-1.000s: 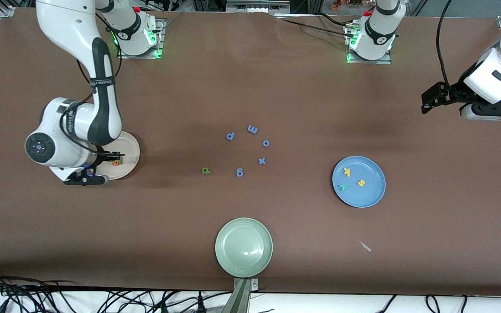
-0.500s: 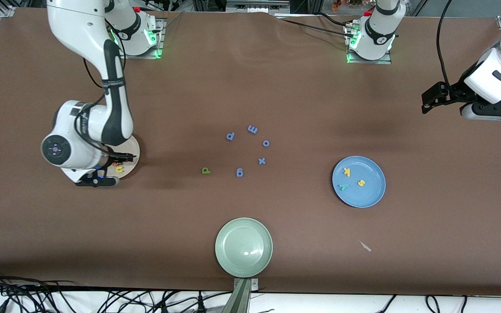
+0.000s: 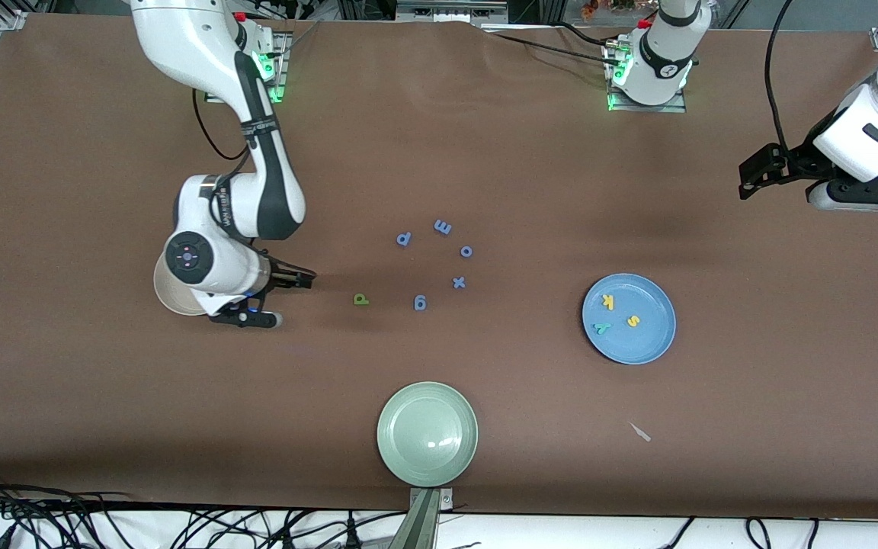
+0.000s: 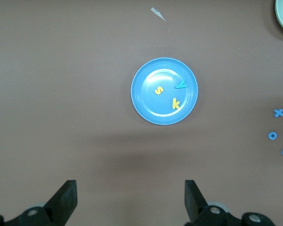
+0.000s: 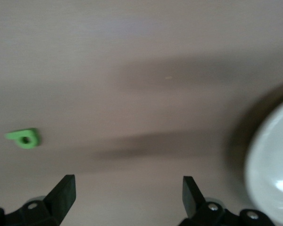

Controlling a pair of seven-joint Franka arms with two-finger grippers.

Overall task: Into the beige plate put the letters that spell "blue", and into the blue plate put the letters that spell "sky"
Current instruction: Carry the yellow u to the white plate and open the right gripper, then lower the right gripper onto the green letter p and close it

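with s, k and y (image 3: 601, 329) lying in the blue plate (image 3: 656, 339), my right tool (image 3: 286, 293) is hovering open between the mostly hidden beige plate (image 3: 168, 299) and the olive b (image 3: 361, 300) on the counter (image 3: 485, 152), while my left tool (image 3: 770, 171) is waiting open.

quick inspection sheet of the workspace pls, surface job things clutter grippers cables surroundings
surface: brown table, bare between items
job's things: olive b loose on the table; yellow k, yellow s and teal y in the blue plate; beige plate mostly hidden under the right arm
clutter: blue letters, pale green plate, small scrap
grippers: right gripper open, over the table between beige plate and b; left gripper open, waiting
cables: tangle along the near edge
surroundings: metal frame and gear beyond the far edge, white floor beyond the near edge
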